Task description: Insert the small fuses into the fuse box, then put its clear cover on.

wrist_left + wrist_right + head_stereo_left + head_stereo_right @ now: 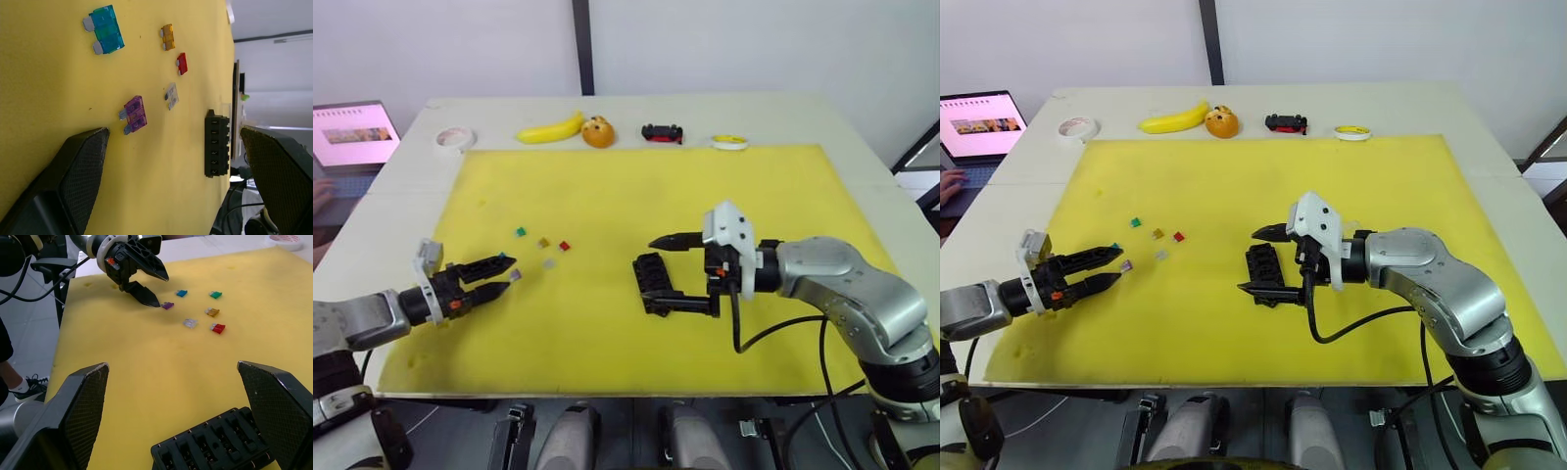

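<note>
While no fuse is seated yet, step: first pick. Left gripper (499, 277) spread, tips flanking purple fuse (133, 113) near yellow mat's (607, 196) left edge. Right gripper (1263, 260) spread astride fuse box (1261, 266), mid-mat. Next: close on purple fuse.

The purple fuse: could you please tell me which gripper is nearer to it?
Left. The left gripper hovers right beside the purple fuse, open. The right gripper is across the mat, straddling the fuse box.
</note>
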Motion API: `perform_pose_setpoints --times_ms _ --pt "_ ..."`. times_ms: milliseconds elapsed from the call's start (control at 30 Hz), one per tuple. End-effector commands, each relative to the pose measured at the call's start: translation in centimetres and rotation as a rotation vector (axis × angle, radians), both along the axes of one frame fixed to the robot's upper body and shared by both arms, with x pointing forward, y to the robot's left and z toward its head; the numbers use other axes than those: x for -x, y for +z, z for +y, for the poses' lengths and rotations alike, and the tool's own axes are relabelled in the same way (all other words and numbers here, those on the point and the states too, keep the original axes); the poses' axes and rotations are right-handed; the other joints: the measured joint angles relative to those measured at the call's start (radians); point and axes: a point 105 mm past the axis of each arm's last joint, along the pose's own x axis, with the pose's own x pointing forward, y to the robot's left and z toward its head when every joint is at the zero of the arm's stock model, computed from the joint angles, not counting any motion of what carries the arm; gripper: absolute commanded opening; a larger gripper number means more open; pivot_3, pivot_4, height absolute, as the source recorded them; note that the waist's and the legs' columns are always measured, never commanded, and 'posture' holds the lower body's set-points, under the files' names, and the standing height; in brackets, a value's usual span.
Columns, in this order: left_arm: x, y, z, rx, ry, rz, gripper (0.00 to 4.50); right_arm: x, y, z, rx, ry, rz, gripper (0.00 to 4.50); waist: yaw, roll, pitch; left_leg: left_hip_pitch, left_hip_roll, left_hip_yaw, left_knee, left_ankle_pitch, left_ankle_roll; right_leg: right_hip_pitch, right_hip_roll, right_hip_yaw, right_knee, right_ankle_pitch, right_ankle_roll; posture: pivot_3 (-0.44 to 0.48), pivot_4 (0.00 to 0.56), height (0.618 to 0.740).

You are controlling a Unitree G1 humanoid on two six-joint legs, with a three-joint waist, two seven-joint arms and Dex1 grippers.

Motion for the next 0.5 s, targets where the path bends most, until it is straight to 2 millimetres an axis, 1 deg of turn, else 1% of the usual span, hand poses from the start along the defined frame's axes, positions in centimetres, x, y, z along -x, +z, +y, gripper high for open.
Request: perform_pose_setpoints --times_ms 33,233,500 --pt "-0.12 -0.39 -0.49 0.019 -0.008 0.011 4.5 0.09 0.5 0.23 0.004 0.013 -0.04 4.47 0.004 0.0 0.0 0.0 0.0 0.0 0.0 0.0 0.0 0.0 0.0 0.0 0.0 0.0 0.0 0.0 0.15 0.74" --pt "-0.77 -0.69 -0.49 0.019 0.021 0.01 4.5 -0.11 0.35 0.14 0.014 0.002 -0.045 4.47 0.009 0.0 0.0 0.0 -0.001 0.0 0.0 0.0 -0.001 0.0 0.0 -0.001 0.0 0.0 0.0 0.0 0.15 0.74" --pt "-1.02 -0.63 -0.99 0.038 0.018 0.001 4.5 -0.28 0.33 0.04 0.016 -0.009 -0.05 4.47 0.01 0.0 0.0 0.0 -0.001 0.0 0.0 0.001 -0.001 0.001 0.0 -0.001 0.0 0.0 0.0 0.0 0.15 0.74"
